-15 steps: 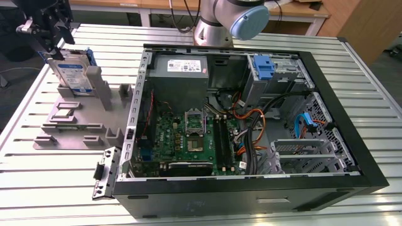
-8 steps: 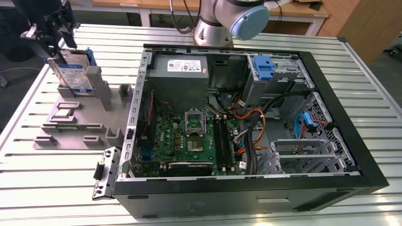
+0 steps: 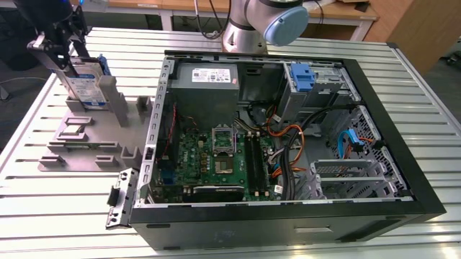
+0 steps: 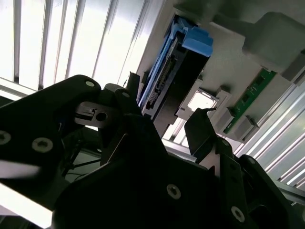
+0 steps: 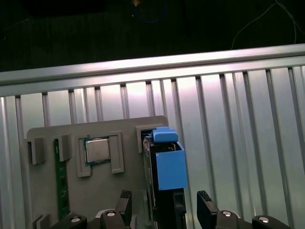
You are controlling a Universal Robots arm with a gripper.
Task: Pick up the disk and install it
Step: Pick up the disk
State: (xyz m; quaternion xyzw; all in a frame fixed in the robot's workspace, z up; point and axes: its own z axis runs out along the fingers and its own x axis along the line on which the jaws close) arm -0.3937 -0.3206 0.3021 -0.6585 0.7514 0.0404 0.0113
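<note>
The disk (image 3: 83, 86), silver with a white-and-blue label and a blue carrier frame, stands on edge in a slot of the grey holder tray (image 3: 86, 145), at the exterior view's left. My gripper (image 3: 59, 51) hangs just above it, open. In both wrist views the disk (image 5: 164, 167) (image 4: 164, 78) sits between my two dark fingertips (image 5: 125, 199) (image 4: 202, 119), with a gap on each side. Part of the disk's upper end is hidden behind the fingers.
An open black computer case (image 3: 389, 140) lies at the exterior view's right, with a motherboard (image 3: 216, 162), cables and a blue bracket on a grey cage (image 3: 306, 75). The holder tray also carries a processor chip (image 5: 97, 150) and a green memory stick (image 5: 59, 181). The arm's base (image 3: 263, 21) stands behind the case.
</note>
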